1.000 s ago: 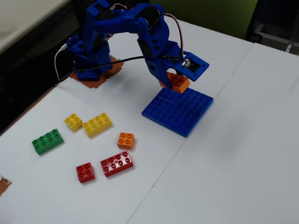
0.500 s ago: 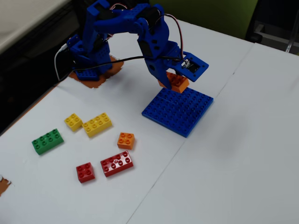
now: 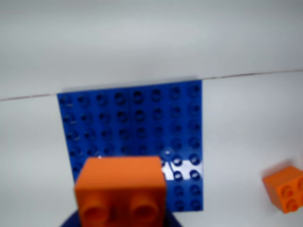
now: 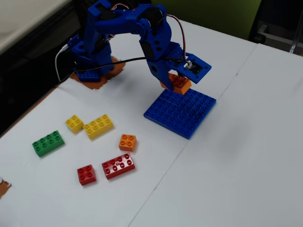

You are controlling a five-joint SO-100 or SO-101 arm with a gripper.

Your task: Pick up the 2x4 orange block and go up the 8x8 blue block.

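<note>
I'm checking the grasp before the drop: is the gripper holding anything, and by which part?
Yes: the gripper holds the 2x4 orange block above the 8x8 blue block. It grips the block around its middle; the exact contact faces are hidden.

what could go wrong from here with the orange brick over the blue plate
The 2x4 orange block is held by the gripper above the near edge of the 8x8 blue block, so it might land half off the plate. If its studs don't line up on release, it may sit tilted or tip off.

Hobby or lab desk, white table (image 4: 246,156), blue printed arm (image 4: 142,33) (toy bricks scattered)
</note>
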